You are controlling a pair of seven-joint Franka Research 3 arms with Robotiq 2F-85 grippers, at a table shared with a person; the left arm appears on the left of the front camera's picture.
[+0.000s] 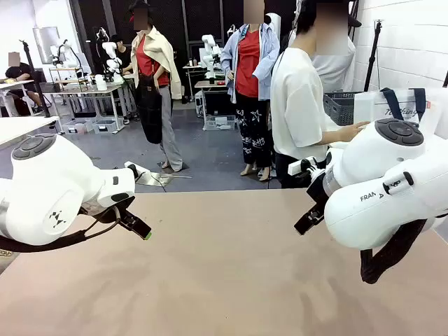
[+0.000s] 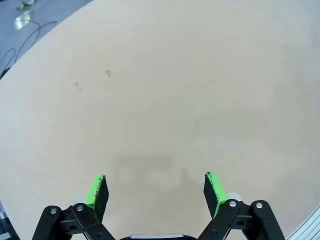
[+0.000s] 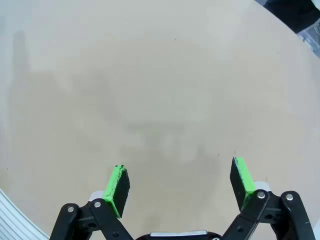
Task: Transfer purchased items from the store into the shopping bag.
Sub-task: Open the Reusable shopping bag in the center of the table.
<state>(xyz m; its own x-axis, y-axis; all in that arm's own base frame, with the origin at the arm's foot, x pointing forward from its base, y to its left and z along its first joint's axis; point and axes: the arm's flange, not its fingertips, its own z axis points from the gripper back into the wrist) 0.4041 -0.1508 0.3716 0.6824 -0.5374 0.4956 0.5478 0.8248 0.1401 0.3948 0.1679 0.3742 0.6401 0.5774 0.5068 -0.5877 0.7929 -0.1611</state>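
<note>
Right arm (image 1: 381, 189): white, bulky, nearest the lens; it takes up the right edge of the front view from mid-height down, above the table.
Table (image 1: 224, 280): wide tan surface across the lower half of the front view; it also lies pale and bare beneath both wrist views.
Left arm (image 1: 49, 189): white, at the left edge of the front view at mid-height, with a black cable looping under it.
Person (image 1: 297, 105): in a white top, upper right of centre in the front view, at the table's far edge, turned toward the right.
Shopping bag (image 1: 374, 108): translucent white with navy straps, upper right of the front view, standing behind the right arm's round joint cap.
Store basket (image 1: 339, 106): dark grey lattice, just left of the bag and partly behind the person's forearm; its contents cannot be made out.
Right gripper (image 3: 180, 182): fingers spread wide at the bottom of the right wrist view, with bare table between the green pads (image 3: 117, 187).
Left gripper (image 2: 156, 187): fingers likewise spread wide at the bottom of the left wrist view, holding nothing.
Person's hand (image 1: 353, 128): fingers stretched out at the bag's lower left corner; whether it grips the bag cannot be told.
Small marks (image 2: 107, 73): a few specks on the tabletop, upper left of the left wrist view.
</note>
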